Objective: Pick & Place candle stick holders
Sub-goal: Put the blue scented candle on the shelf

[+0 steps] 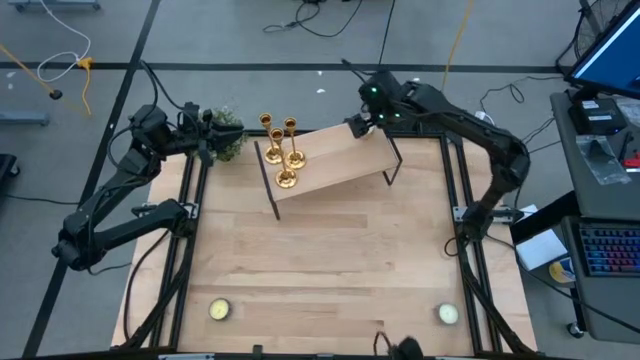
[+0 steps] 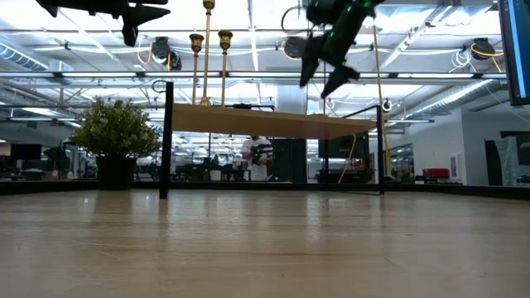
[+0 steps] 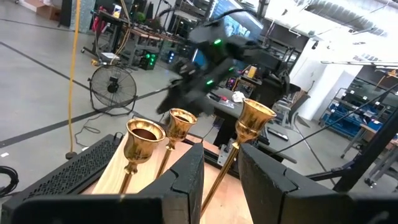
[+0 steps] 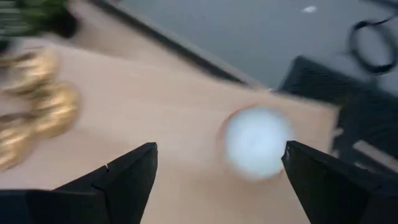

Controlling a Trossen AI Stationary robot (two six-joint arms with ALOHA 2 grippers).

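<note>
A pale wooden table carries a raised wooden shelf, where the three candle stick holders stand grouped at its left end. The right pincer hovers above the shelf's far end, fingers spread apart. The left pincer waits beside a small plant, fingers slightly apart.

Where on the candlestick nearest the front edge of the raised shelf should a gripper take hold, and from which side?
Probably at the slim stem of the front candlestick, below its cup. It stands upright on the shelf, so level fingers can close around the stem. Coming from the table's open front seems best: the other two candlesticks stand close behind it, and the plant is to the left.
</note>
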